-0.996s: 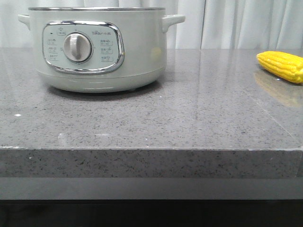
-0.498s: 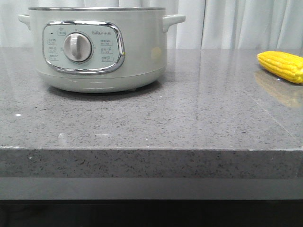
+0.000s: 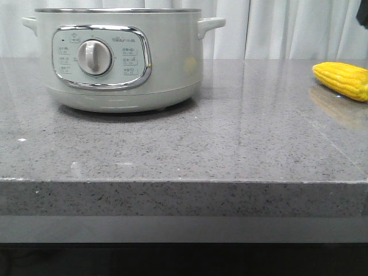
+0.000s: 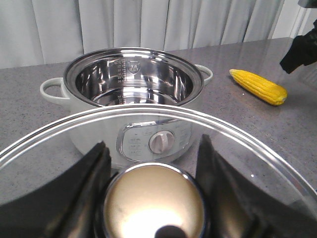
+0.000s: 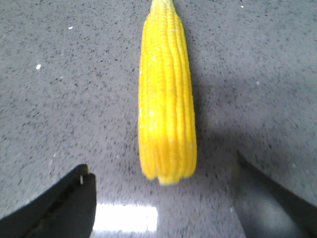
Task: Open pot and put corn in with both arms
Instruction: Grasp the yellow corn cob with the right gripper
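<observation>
The pale-green pot stands at the table's back left, its dial facing me. In the left wrist view the pot is open, with a bare steel inside. My left gripper is shut on the golden knob of a glass lid, held above and in front of the pot. The yellow corn lies at the table's right edge and also shows in the left wrist view. My right gripper is open above the table, its fingers wide on either side of the corn's near end, not touching it.
The grey speckled countertop has its front edge close to the camera. White curtains hang behind. A dark part of the right arm shows at the front view's top right, and in the left wrist view.
A dark part of the right arm has come into the front view's top right corner. The pot and the corn have not moved.
</observation>
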Robot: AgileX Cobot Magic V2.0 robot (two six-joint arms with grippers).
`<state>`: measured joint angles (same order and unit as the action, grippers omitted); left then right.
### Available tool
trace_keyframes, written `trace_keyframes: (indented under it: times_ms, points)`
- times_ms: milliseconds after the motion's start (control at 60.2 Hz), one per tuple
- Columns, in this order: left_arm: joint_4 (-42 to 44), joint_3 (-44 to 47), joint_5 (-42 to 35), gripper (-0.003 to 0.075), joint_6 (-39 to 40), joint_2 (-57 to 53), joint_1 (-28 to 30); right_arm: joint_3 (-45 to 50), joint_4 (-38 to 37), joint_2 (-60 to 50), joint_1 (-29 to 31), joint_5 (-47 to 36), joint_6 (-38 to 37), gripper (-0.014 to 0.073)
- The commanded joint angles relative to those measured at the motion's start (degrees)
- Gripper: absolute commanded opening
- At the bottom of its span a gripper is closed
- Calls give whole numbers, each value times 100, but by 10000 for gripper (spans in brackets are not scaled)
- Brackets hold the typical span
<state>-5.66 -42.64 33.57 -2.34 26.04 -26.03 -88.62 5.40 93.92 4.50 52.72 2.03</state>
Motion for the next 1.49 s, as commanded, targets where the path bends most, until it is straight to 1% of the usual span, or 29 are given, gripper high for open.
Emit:
trace_keyframes:
  times_ms: [0, 349, 564, 647, 764, 963, 996, 1245, 1477]
  points:
    - [-57, -210, -858, 186, 18, 9, -18, -447, 53, 115, 42, -170, 121, 573]
    - [-57, -210, -858, 186, 18, 9, -18, -1253, 60, 1267, -60, -187, 144, 573]
    - [-57, -210, -858, 186, 18, 9, -18, -1480, 53, 1701, -110, -184, 144, 570]
    - [-57, -210, -858, 186, 18, 9, -18, -1480, 47, 1800, -110, -198, 144, 547]
    - [-57, -188, -858, 186, 18, 9, -18, -1480, 47, 1939, -110, -166, 144, 489]
    - [-57, -114, -858, 186, 18, 9, -18, -1488, 47, 1962, -110, -133, 144, 349]
    - [-57, -114, -858, 186, 18, 9, -18, -1495, 47, 1956, -110, -109, 144, 339]
    - [-57, -114, -858, 186, 18, 9, -18, -1495, 66, 1596, -135, 49, 144, 340]
    - [-57, -114, -858, 186, 18, 9, -18, -1472, 154, 792, -270, 234, 179, 340]
